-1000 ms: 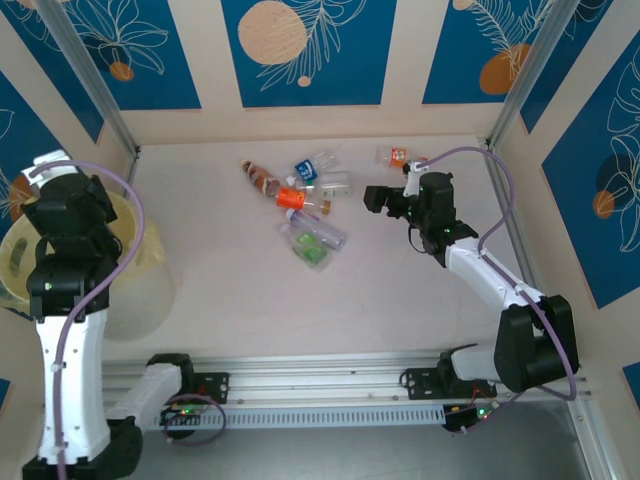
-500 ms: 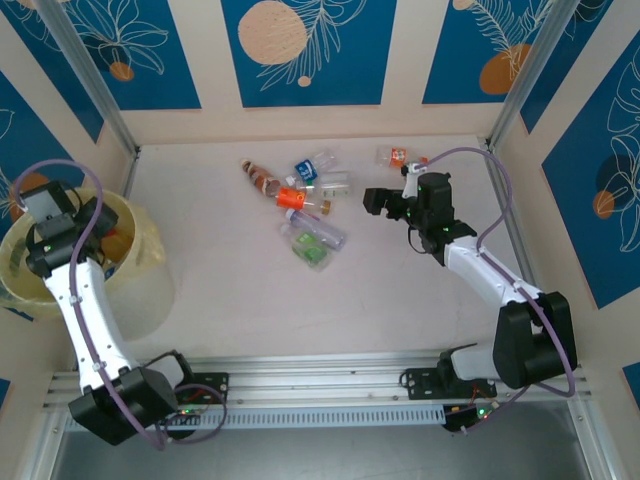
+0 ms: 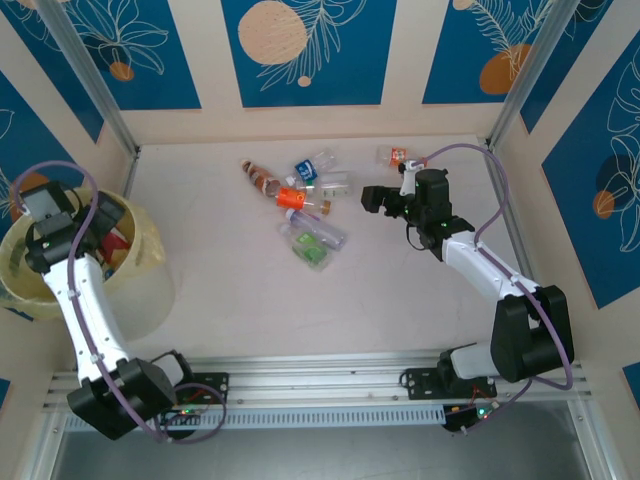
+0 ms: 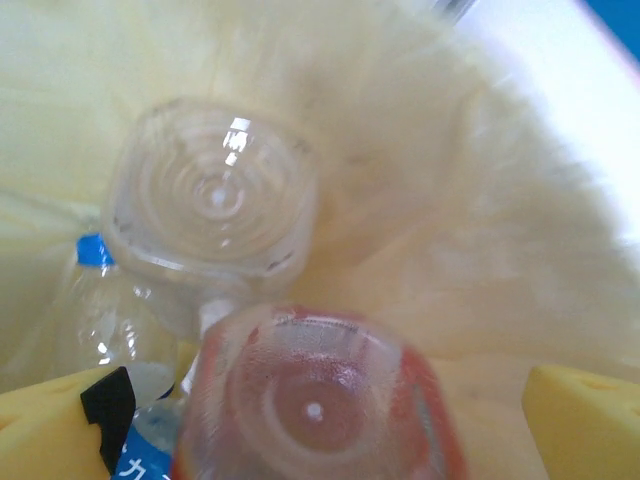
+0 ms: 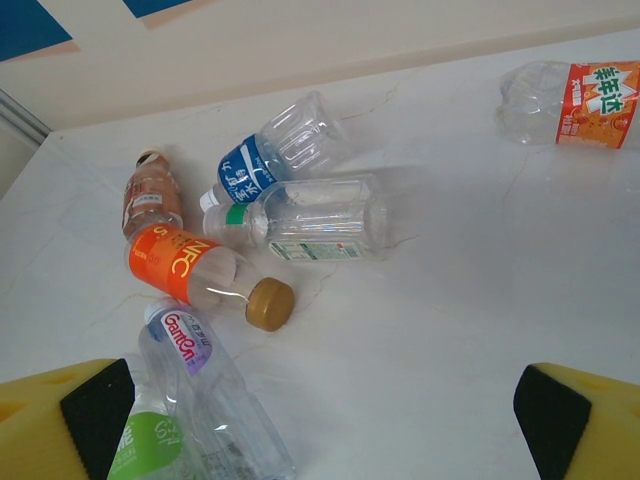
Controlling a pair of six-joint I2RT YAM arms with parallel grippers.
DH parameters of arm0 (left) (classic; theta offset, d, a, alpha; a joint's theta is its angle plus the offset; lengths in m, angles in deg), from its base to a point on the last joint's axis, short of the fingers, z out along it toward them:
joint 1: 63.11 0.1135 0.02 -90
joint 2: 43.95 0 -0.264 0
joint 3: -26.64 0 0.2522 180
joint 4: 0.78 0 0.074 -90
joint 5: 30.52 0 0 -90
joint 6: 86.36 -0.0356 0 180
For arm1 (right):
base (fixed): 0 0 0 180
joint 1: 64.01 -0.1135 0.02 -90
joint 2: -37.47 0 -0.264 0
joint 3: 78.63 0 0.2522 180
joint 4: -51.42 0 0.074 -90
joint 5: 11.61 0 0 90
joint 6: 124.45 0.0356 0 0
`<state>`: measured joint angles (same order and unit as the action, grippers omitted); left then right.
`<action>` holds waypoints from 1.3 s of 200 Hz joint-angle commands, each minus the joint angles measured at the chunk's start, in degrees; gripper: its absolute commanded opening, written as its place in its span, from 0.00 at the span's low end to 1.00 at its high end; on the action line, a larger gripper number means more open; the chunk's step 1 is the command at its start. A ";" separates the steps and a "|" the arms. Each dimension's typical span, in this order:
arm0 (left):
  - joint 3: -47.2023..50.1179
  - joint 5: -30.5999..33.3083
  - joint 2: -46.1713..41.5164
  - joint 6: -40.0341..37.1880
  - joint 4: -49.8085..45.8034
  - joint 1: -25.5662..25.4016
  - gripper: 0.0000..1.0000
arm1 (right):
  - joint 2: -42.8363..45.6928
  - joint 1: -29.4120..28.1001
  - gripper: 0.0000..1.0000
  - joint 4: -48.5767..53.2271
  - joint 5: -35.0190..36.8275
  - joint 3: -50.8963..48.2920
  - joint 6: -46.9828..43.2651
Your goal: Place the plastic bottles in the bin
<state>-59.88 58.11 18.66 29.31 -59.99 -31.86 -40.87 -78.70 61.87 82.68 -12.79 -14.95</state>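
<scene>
My left pincer (image 4: 322, 425) hangs spread wide inside the large round pale yellow translucent plastic bin (image 3: 140, 288). The bin's streaky wall is close ahead and to the right. Right below the pincer the round base of a red-tinted clear plastic bottle (image 4: 315, 400) faces me, apart from the right yellow foam pad (image 4: 585, 420). A colourless bottle's ringed base (image 4: 215, 200) lies just beyond it, and a blue-capped bottle (image 4: 100, 315) to its left. My right pincer (image 5: 325, 425), equally wide with nothing between its pads, hovers over bare white veined tabletop (image 5: 450, 300) with free room ahead and right. Ahead-left the loose bottles cluster, several touching: an orange-labelled one reading "NFC" with a tan cap (image 5: 200, 275), a crushed clear one whose label reads roughly "GanQn" (image 5: 200, 380), a green-capped clear one (image 5: 310, 220), a blue-labelled one (image 5: 270, 150) and a small brown one (image 5: 152, 190). Far ahead-right, near the back wall (image 5: 300, 50), lies a crumpled bottle with an orange label (image 5: 575, 100) bearing Chinese characters.
</scene>
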 commanded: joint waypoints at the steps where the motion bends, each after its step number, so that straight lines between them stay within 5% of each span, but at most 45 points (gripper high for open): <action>1: -3.08 -4.96 -3.28 1.23 0.12 0.51 1.00 | -0.40 -0.69 1.00 0.58 -0.44 1.66 -0.58; 40: -2.20 -16.54 -4.49 5.23 3.02 -0.08 1.00 | -0.46 -0.78 1.00 0.73 -0.05 1.80 -0.28; 96: -1.46 -23.69 -8.50 7.92 8.94 -1.29 1.00 | -1.36 0.00 0.99 1.59 -2.01 2.56 -3.08; 139: -1.25 -28.44 -12.80 8.83 15.43 -6.43 1.00 | -8.15 2.37 0.99 14.08 -2.58 12.11 -11.95; 220: -6.11 -18.29 -2.36 1.39 17.43 -38.25 1.00 | -23.29 10.72 0.99 23.19 -12.45 29.49 -20.39; 260: -8.66 -10.89 6.43 -1.83 19.21 -52.15 1.00 | -26.79 9.52 0.99 27.24 -22.38 33.09 -22.30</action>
<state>-65.27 40.87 21.46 30.91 -43.34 -77.63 -66.95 -67.45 84.52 69.85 19.12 -34.38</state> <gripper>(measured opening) 0.999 0.994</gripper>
